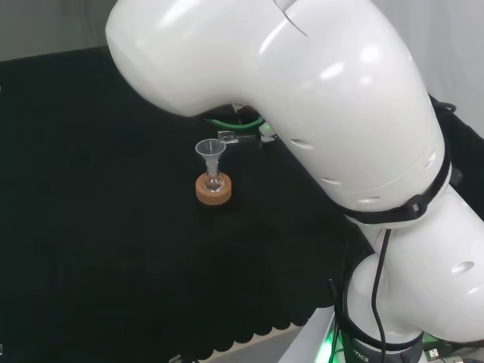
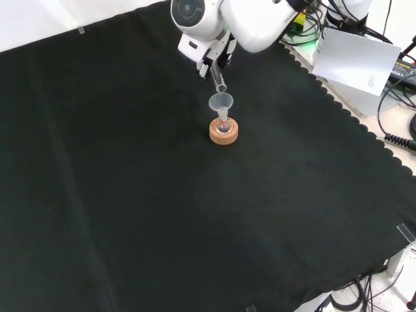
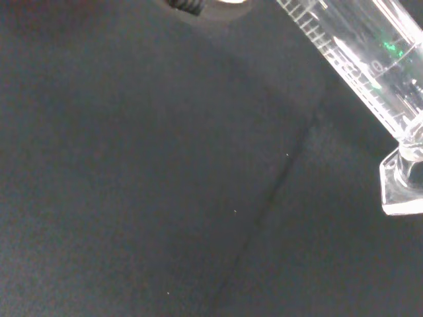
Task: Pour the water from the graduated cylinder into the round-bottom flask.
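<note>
A small clear round-bottom flask (image 2: pixel 223 123) sits in a cork ring (image 2: pixel 223 133) with a clear funnel (image 2: pixel 221 101) in its neck. In the head view the funnel (image 1: pixel 209 149) stands above the cork ring (image 1: pixel 213 190). The hand (image 2: pixel 209 54) comes in from the top of the front view, shut on the clear graduated cylinder (image 2: pixel 218 78). The cylinder is tilted, its mouth just above the funnel's rim. In the wrist view the cylinder (image 3: pixel 360 69) runs slantwise, with its foot (image 3: pixel 402 186) at one end. In the head view the arm's link hides most of the hand.
The arm's big white links (image 1: pixel 318 98) take up the right of the head view. Beyond the cloth's scalloped edge (image 2: pixel 338 104), at the right of the front view, lie a white box (image 2: pixel 359 62) and cables. Black cloth lies all round the flask.
</note>
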Motion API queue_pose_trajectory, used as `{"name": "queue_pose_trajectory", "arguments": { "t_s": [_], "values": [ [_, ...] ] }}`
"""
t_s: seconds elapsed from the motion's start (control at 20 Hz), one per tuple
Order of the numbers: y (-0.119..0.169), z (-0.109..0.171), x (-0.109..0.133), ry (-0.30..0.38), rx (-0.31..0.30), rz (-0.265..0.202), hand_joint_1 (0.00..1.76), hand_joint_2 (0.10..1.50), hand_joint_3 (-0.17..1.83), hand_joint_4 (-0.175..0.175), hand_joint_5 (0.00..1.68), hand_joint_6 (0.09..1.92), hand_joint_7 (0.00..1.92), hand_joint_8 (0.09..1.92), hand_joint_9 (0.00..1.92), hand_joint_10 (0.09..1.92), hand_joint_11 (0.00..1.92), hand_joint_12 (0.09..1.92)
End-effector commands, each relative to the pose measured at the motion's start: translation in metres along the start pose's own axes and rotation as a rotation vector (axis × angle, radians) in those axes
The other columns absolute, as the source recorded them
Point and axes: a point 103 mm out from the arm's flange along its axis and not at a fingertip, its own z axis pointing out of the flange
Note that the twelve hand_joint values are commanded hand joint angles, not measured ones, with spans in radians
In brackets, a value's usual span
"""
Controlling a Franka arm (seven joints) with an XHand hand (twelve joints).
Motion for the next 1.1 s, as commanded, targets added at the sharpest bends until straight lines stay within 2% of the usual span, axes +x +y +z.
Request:
{"name": "queue_pose_trajectory", "arguments": {
  "t_s": [0.05, 0.55, 0.65, 0.7, 0.85, 1.05, 1.1],
  "values": [
    [0.0, -0.005, 0.007, -0.017, -0.001, -0.007, 1.28, 1.05, 0.0, -0.175, 1.1, 0.79, 1.14, 0.78, 1.52, 0.09, 1.19, 0.81],
    [-0.002, 0.003, -0.01, -0.022, -0.001, 0.003, 1.28, 1.05, 0.0, -0.175, 1.1, 0.8, 1.14, 0.78, 1.52, 0.09, 1.19, 0.81],
    [-0.003, 0.002, -0.01, -0.028, 0.002, 0.009, 1.28, 1.05, 0.0, -0.175, 1.1, 0.8, 1.14, 0.78, 1.52, 0.09, 1.19, 0.81],
    [-0.002, -0.004, 0.0, -0.045, 0.012, 0.022, 1.28, 1.05, 0.0, -0.175, 1.1, 0.8, 1.14, 0.78, 1.52, 0.09, 1.19, 0.81],
    [-0.002, -0.007, 0.005, -0.056, 0.011, 0.024, 1.28, 1.05, 0.0, -0.175, 1.1, 0.8, 1.14, 0.78, 1.52, 0.09, 1.19, 0.81],
    [-0.001, -0.003, 0.0, -0.045, 0.012, 0.023, 1.28, 1.05, 0.0, -0.175, 1.1, 0.8, 1.14, 0.78, 1.52, 0.09, 1.19, 0.81],
    [-0.002, 0.0, -0.005, -0.024, 0.003, 0.012, 1.28, 1.05, 0.0, -0.175, 1.1, 0.8, 1.14, 0.78, 1.52, 0.09, 1.19, 0.81]
  ]
}}
